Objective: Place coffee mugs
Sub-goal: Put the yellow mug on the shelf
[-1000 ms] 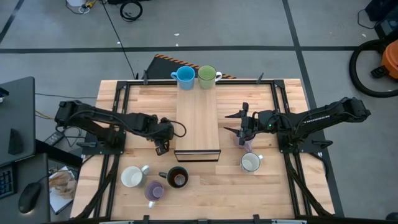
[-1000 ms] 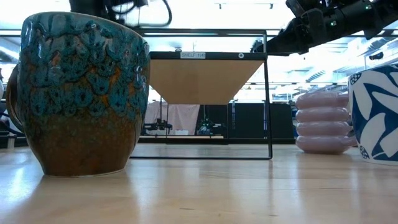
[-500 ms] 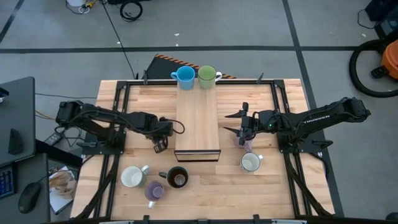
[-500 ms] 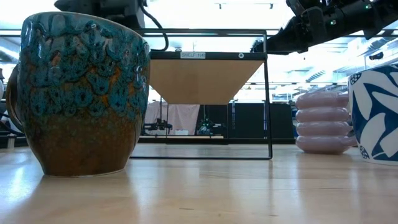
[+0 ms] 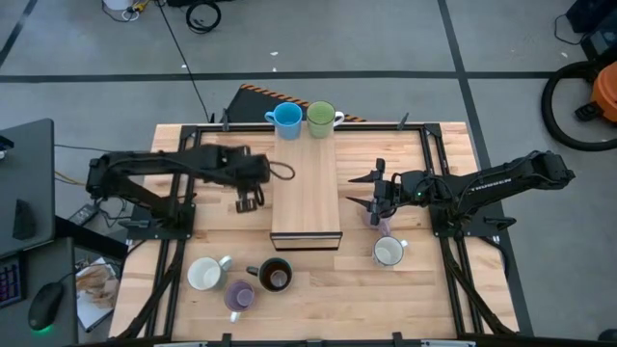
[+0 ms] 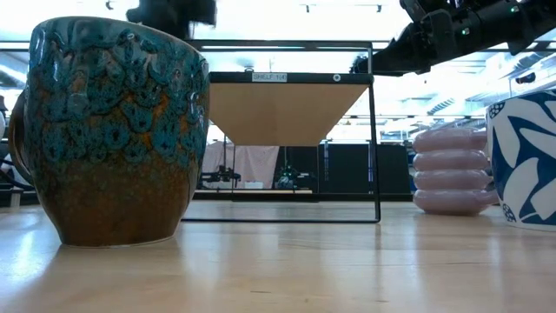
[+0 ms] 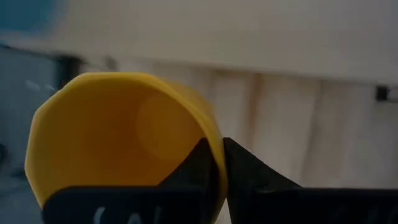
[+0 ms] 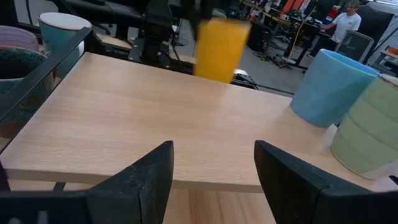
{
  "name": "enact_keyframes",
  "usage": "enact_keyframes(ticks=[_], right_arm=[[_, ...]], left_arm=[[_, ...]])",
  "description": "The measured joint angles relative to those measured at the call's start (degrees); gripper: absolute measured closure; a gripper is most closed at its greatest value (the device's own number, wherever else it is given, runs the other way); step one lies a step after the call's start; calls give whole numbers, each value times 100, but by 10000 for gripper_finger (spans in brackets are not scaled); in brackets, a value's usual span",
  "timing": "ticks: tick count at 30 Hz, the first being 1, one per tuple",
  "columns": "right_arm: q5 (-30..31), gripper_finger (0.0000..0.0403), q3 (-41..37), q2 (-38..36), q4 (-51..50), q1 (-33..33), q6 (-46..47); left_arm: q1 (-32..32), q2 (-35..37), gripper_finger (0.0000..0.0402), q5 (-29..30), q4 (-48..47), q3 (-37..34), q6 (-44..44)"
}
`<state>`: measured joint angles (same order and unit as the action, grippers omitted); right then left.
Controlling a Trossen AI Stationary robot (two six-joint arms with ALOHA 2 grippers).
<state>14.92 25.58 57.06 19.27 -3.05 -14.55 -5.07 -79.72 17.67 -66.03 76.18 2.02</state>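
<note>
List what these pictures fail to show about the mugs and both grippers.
- Orange mug: in the left wrist view its handle and base are cut off; in the high view the left gripper, shut on its rim, hides it.
- Lilac mug: in the high view, mostly under the open right gripper.
- Dark mug: fills about the left third of the low view, blocking whatever stands behind it.
- White patterned mug: cut by the low view's edge.

Around my wooden table [image 5: 405, 289] lies grey concrete floor [image 5: 386, 39] crossed by dark lines, with a black desk [image 5: 29, 183] at nine o'clock, an orange-and-black vacuum [image 5: 588, 96] at two and cables [image 5: 198, 14] at twelve.
</note>
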Motion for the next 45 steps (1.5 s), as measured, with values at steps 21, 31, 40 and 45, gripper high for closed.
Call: enact_keyframes(ticks=[21, 31, 40, 45], right_arm=[[-2, 174, 0, 0, 170, 0, -96], [-3, 174, 0, 0, 24, 0, -151], [-9, 174, 0, 0, 28, 0, -83], [-20, 174, 0, 0, 31, 0, -63]], left_arm=[[-624, -1370, 375, -440, -430, 2553, 1957], [-1106, -2346, 375, -1367, -1185, 3600, 2942], [-1313, -2389, 362, -1493, -1168, 3598, 3320], [-1352, -2528, 366, -1488, -1203, 3592, 3320]])
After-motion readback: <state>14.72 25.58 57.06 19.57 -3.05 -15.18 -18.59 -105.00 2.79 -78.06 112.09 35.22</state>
